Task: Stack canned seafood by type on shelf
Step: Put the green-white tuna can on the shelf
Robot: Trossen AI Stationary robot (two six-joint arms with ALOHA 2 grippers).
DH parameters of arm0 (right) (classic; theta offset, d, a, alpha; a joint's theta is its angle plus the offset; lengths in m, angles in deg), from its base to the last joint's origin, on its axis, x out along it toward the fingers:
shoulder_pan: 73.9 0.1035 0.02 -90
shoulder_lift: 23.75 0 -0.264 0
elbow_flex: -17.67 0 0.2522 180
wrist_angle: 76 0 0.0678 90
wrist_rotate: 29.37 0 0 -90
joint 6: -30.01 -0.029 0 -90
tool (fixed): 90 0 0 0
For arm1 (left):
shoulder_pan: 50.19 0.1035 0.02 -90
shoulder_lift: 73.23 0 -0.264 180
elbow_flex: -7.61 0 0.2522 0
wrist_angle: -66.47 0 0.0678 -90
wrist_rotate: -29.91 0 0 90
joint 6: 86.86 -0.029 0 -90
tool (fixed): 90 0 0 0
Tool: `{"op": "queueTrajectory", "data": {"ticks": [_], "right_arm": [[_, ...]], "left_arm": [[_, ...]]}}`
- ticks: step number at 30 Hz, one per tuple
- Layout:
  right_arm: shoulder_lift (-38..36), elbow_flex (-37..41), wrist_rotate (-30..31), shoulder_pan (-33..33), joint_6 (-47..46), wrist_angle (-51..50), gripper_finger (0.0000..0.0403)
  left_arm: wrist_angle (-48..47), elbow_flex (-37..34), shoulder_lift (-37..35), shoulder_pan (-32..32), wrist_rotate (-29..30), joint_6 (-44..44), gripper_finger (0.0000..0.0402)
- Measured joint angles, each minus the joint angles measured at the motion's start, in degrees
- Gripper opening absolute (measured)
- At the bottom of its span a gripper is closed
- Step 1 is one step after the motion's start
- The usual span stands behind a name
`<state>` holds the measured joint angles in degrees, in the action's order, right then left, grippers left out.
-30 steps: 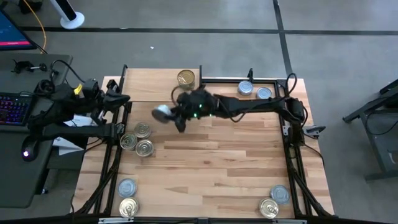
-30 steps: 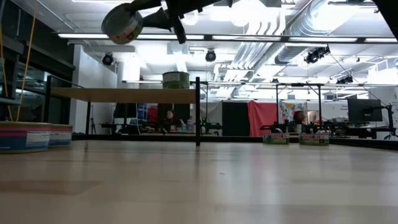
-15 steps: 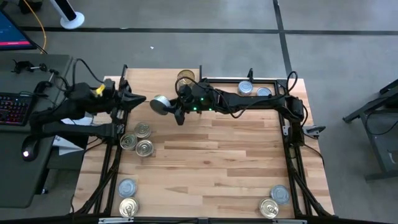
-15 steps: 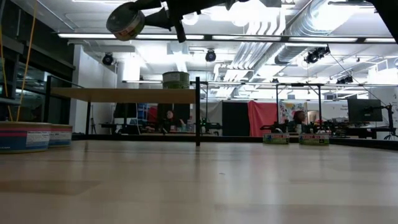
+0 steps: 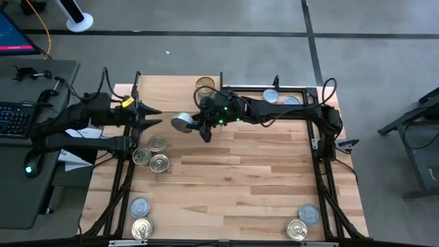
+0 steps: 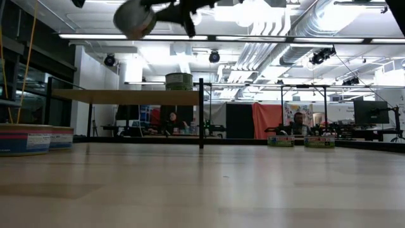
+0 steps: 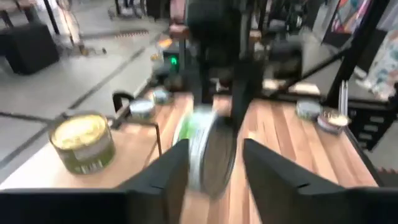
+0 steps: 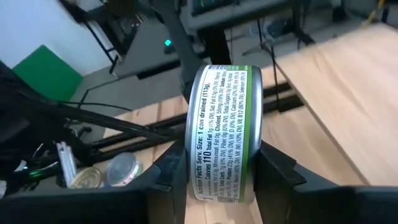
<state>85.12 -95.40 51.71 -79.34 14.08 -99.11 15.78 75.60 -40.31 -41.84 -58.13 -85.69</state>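
The floor (image 5: 206, 17) is grey with dark lines. A desk (image 5: 20, 137) with a glowing keyboard (image 5: 15, 118) sits at the left. Long lights (image 6: 266, 39) and pipes (image 6: 288, 25) cross the ceiling. A red curtain (image 6: 266, 120) hangs far back.

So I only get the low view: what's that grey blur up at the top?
Observer: A seafood tin with a green-edged label, clamped on its edge in the right gripper.
Operator: Where's the other arm?
Observer: The left gripper is at the table's left edge, jaws open, pointing toward that tin.
Operator: And the can on the shelf?
Observer: That shelf tin has a gold top.
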Motion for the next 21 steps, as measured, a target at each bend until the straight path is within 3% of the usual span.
{"op": "queueTrajectory", "data": {"ticks": [5,9,21], "right_arm": [[-2.24,0.00,2.24,1.02,3.15,1.75,0.0113],[-2.39,0.00,2.27,1.50,5.82,1.73,0.0113],[-2.39,0.00,-1.42,2.89,14.27,1.39,0.0113]], "left_arm": [[-0.19,-0.03,1.99,-0.10,-1.43,1.13,0.0237],[2.46,-0.03,4.54,-0.12,-2.87,0.19,0.0273],[5.46,-0.01,10.72,-0.21,-4.04,0.06,0.0285]]}}
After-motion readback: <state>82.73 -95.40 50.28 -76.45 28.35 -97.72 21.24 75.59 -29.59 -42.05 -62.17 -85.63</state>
